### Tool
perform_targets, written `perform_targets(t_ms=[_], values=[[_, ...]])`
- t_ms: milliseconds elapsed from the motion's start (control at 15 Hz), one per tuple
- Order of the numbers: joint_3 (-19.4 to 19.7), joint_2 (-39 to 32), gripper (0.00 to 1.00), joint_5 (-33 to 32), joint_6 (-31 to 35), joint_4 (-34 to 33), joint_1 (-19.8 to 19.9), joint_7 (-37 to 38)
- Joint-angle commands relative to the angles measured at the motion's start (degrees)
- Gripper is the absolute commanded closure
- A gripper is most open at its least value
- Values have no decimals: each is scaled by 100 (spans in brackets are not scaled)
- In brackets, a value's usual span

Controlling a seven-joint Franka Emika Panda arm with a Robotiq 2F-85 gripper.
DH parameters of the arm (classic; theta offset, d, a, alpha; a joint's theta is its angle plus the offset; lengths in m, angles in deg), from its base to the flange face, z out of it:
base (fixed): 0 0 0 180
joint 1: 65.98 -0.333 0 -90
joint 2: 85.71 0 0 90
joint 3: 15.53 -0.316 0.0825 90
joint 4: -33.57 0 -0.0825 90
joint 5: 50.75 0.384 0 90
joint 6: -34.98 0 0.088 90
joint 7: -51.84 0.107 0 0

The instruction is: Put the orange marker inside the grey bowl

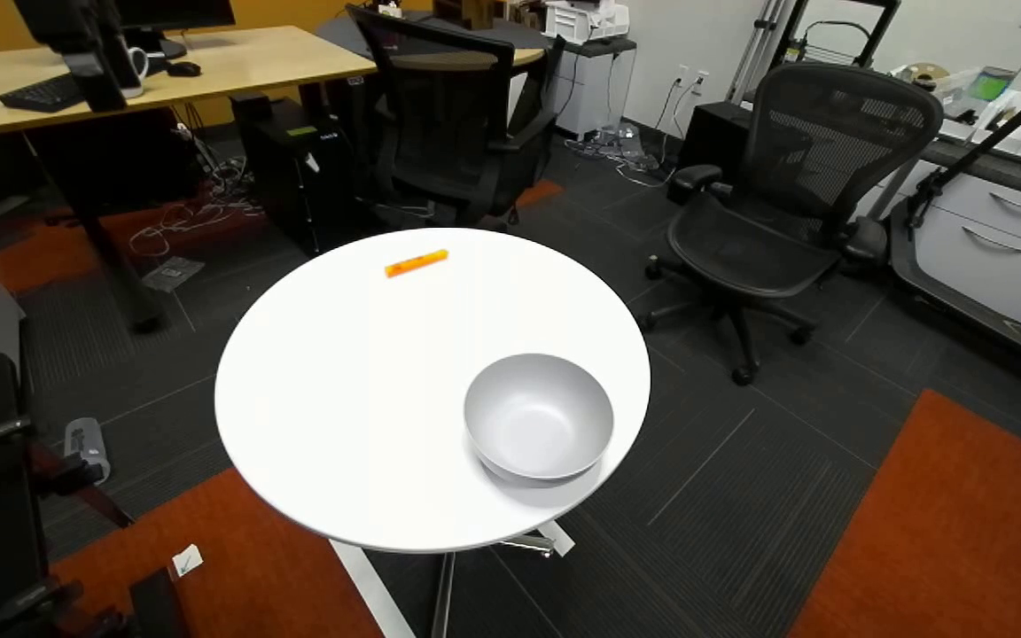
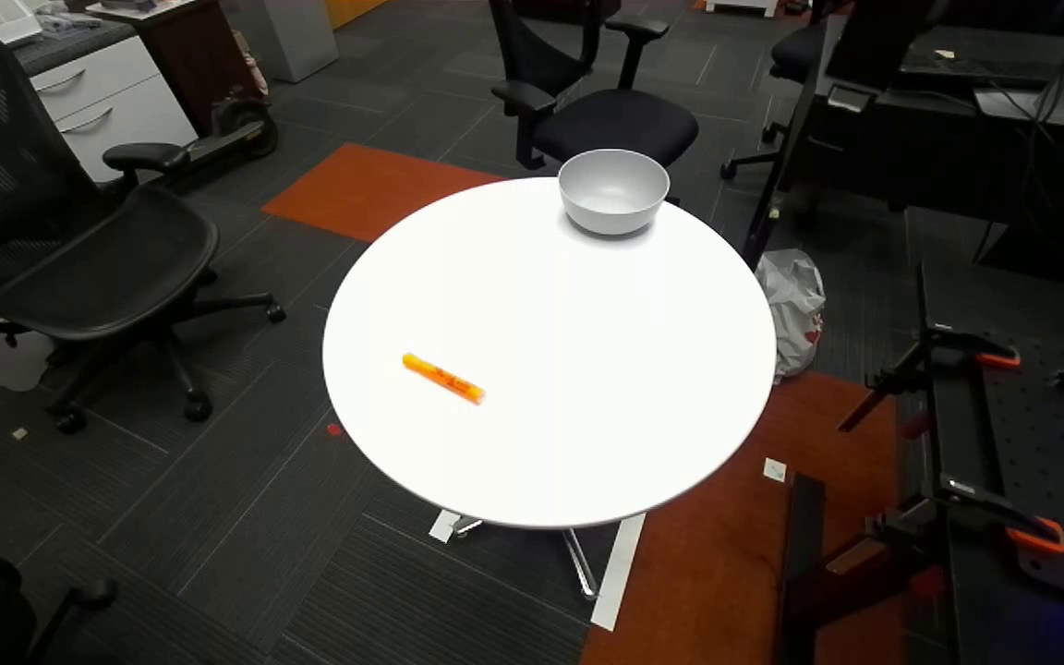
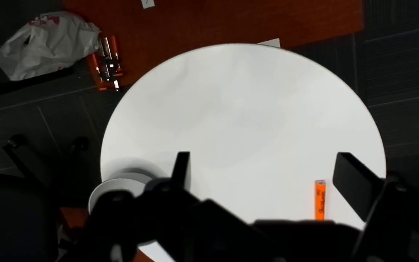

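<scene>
The orange marker (image 1: 416, 263) lies flat on the white round table (image 1: 342, 390), near its edge. It also shows in an exterior view (image 2: 444, 379). The grey bowl (image 1: 539, 421) stands upright near the table's rim, well apart from the marker; its inside is empty in both exterior views (image 2: 613, 192). In the wrist view my gripper (image 3: 262, 163) is wide open and empty, high above the table. The marker (image 3: 320, 200) shows below, close to the right finger's line, its lower end hidden by the gripper. The bowl (image 3: 118, 184) is partly hidden behind the left finger.
Black office chairs stand round the table (image 1: 767, 177) (image 2: 606, 120). A black workbench with orange-tipped clamps (image 2: 1003, 443) stands beside it. A white plastic bag (image 2: 791, 305) lies on the floor. A dark shape (image 1: 94, 62) hangs at the top left of an exterior view.
</scene>
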Motion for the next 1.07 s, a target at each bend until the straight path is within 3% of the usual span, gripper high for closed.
perform_targets(t_ms=[0, 467, 1000], values=[[4, -910, 0, -302, -49, -728, -66, -12], [211, -2373, 0, -903, 1073, -1387, -263, -520], [512, -3960, 0, -832, 2103, -2168, -645, -792]])
